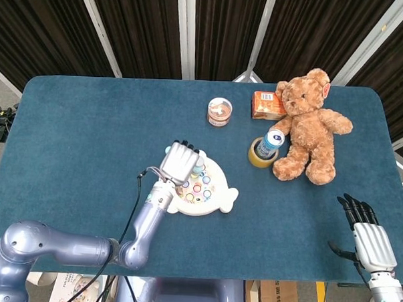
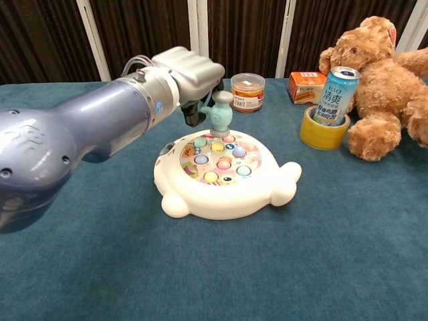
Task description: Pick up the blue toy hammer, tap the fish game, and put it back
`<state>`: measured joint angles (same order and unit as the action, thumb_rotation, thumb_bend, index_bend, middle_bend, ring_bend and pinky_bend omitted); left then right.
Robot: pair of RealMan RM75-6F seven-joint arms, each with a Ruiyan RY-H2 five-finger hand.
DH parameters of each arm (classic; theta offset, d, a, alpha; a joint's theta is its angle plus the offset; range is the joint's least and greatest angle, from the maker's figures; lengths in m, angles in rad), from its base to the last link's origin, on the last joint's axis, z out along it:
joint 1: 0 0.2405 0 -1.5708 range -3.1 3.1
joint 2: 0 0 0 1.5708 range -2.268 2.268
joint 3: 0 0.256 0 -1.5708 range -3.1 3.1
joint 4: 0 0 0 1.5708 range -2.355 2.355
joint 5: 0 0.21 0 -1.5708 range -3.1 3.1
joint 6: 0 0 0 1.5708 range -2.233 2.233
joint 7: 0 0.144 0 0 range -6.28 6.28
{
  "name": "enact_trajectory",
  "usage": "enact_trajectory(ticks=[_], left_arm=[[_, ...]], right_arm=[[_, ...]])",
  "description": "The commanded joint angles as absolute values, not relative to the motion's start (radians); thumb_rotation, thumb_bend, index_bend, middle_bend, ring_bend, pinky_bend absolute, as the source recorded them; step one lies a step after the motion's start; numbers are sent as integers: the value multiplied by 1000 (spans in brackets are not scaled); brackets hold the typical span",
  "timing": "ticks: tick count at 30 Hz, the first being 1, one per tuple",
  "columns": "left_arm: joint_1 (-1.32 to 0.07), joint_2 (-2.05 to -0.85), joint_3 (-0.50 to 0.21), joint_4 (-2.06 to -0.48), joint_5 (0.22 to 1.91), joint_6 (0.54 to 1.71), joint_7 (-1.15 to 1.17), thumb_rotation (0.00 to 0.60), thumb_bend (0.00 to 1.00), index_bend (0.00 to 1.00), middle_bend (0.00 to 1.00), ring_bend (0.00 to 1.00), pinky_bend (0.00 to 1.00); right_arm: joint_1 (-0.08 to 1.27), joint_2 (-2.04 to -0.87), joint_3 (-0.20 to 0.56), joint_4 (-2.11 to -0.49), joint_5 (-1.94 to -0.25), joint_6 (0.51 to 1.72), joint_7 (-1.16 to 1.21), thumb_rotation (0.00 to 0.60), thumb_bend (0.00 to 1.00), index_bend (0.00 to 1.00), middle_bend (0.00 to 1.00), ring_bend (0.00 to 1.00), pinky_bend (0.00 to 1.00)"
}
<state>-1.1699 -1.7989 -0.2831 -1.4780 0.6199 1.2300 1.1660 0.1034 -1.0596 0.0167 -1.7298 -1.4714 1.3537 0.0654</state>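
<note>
My left hand (image 2: 190, 72) (image 1: 179, 163) grips the handle of the pale blue toy hammer (image 2: 220, 114), whose head hangs a little above the far side of the fish game (image 2: 221, 175) (image 1: 206, 188). The game is a white fish-shaped board with several coloured round pegs. In the head view the hammer is mostly hidden under the hand. My right hand (image 1: 364, 233) hovers open, fingers spread, at the table's near right edge, holding nothing.
A brown teddy bear (image 1: 309, 125) sits at the back right beside a drink can (image 2: 334, 87) standing in a yellow tape roll (image 2: 322, 131). An orange box (image 1: 267, 105) and a small lidded jar (image 1: 219, 111) lie behind the game.
</note>
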Motion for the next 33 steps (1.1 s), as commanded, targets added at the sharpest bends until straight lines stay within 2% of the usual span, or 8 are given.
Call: enact_trajectory(ticks=[1,10,17,22,33], left_arm=[[-1139,-1734,-286,-1555,638,1277,1158,600,621,604,435,348,512],[-979,-1575,-196,-1718,683,1412,1083,600,621,604,434,348,512],[-837,-1513,-104,-1722,726,1466,956,600,620,604,434,348,512],[-774,-1505,-64,-1688,766,1460,882,600,619,603,434,348,512],[-712,-1572,-49,-1585,797,1425,835,600,611,579,432,348,512]], right_arm=[[101,-1059,16,-1728,-1475,1359,63,600,236,0,0,0,0],[96,-1069,14,-1719,-1486,1376,35,600,235,0,0,0,0],[94,-1075,13,-1718,-1494,1384,20,600,235,0,0,0,0],[92,-1080,11,-1721,-1498,1387,10,600,235,0,0,0,0],[92,-1081,10,-1723,-1498,1386,7,600,235,0,0,0,0]])
